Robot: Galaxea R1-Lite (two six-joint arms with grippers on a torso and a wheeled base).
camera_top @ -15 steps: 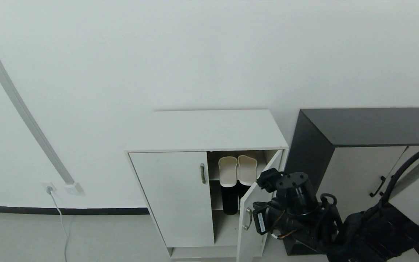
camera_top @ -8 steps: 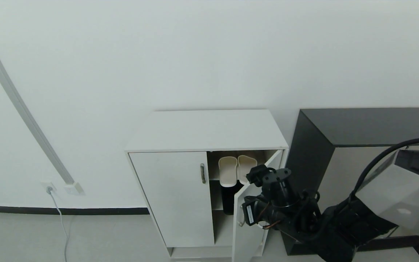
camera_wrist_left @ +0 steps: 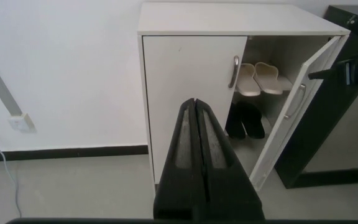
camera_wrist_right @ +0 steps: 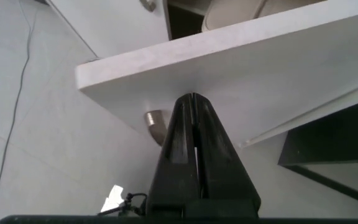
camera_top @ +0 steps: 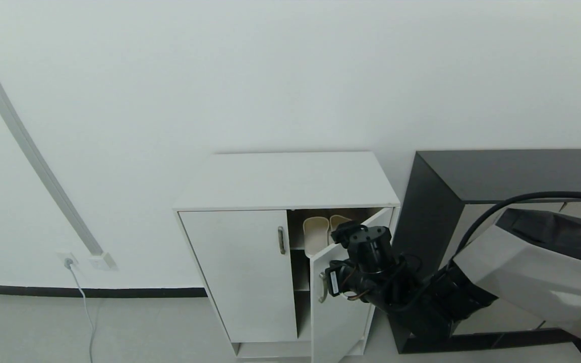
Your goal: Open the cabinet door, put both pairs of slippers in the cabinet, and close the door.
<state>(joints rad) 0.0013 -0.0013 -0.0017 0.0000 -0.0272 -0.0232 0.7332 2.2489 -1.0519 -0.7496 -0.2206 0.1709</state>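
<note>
— Your right claw (camera_wrist_right: 193, 99): how do its fingers sit?
— Pressed together and gripping nothing. You have the tip against the outer face of the door (camera_wrist_right: 241, 59), near its handle (camera_wrist_right: 155, 118).
— And the door itself?
— Part-open. It is the right-hand door of the white cabinet (camera_top: 285, 181), hinged on the cabinet's right side. It stands at an angle, with a dark gap between its free edge and the left door (camera_top: 240, 275), which sits flush and closed.
— Where are the slippers?
— Both pairs are inside. You can see the beige slippers (camera_wrist_left: 248, 81) side by side on the upper shelf. The black slippers (camera_wrist_left: 253, 121) are side by side on the shelf just below.
— What about the other arm?
— Your left claw (camera_wrist_left: 195, 107) also has its fingers together, with nothing in them. It hangs in the air well short of the cabinet, pointing toward the left door.
— What stands around the cabinet?
— A dark cabinet (camera_top: 497, 174) stands just beside it on the right, against the same wall. On the left, low on the wall, you have a socket (camera_top: 70, 262) with a grey cable (camera_top: 89, 317) dropping to the floor. A pale strip (camera_top: 28, 146) slants up the wall above it.
</note>
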